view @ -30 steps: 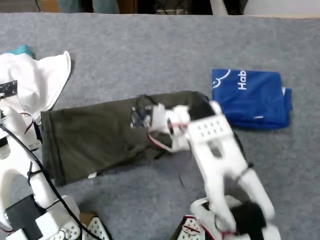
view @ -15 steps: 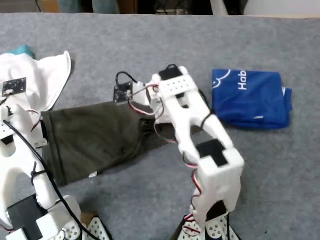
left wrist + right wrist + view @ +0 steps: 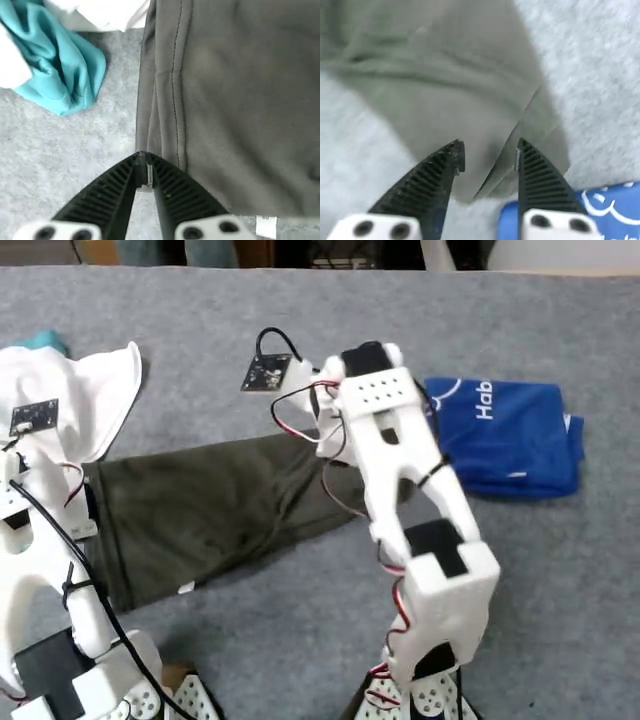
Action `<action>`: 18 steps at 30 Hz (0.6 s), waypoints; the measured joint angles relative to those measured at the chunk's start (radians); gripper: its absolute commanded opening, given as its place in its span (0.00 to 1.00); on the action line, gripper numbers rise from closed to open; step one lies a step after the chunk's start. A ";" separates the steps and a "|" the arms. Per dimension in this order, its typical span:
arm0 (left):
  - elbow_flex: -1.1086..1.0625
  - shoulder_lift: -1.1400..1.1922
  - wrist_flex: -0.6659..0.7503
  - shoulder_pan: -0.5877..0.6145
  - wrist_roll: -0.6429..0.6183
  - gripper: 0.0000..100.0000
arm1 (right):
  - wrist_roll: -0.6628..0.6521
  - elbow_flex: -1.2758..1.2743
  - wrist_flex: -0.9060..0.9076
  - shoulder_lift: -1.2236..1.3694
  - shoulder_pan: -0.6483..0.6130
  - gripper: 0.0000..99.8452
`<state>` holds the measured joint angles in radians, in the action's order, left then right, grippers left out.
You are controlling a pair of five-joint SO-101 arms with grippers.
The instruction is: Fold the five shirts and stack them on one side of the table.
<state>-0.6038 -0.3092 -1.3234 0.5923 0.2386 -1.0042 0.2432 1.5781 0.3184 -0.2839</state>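
Olive shirt (image 3: 190,510) flat on surface (image 3: 300,330), between white shirt (image 3: 70,400) and folded blue shirt (image 3: 500,440). Likely light, limp, drapes; pinch hem corners. Left claw (image 3: 143,159) clenched at hem; right claw (image 3: 487,150) released over opposite end.

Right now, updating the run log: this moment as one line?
left pincer: shut on olive shirt hem | right pincer: open over its other end | blue shirt: folded, near that end

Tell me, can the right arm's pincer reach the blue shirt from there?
Probably yes. The right pincer hangs open over the end of the dark green shirt, and the folded blue shirt lies just beside it, with nothing lying between them.
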 measured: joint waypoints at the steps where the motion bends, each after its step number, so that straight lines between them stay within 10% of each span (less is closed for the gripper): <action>1: 0.009 0.000 -0.029 0.000 0.000 0.08 | 0.000 0.000 0.037 -0.026 0.002 0.04; 8: 0.092 0.000 -0.166 0.044 -0.018 0.29 | -0.018 -0.133 0.106 -0.244 0.031 0.02; 18: 0.245 0.235 -0.135 0.132 0.023 0.28 | -0.031 -0.542 -0.055 -0.555 0.029 0.02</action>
<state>-0.3583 -0.0744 -1.4584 0.7242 0.2616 -1.0349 -0.2984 1.5228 -0.2371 -0.2547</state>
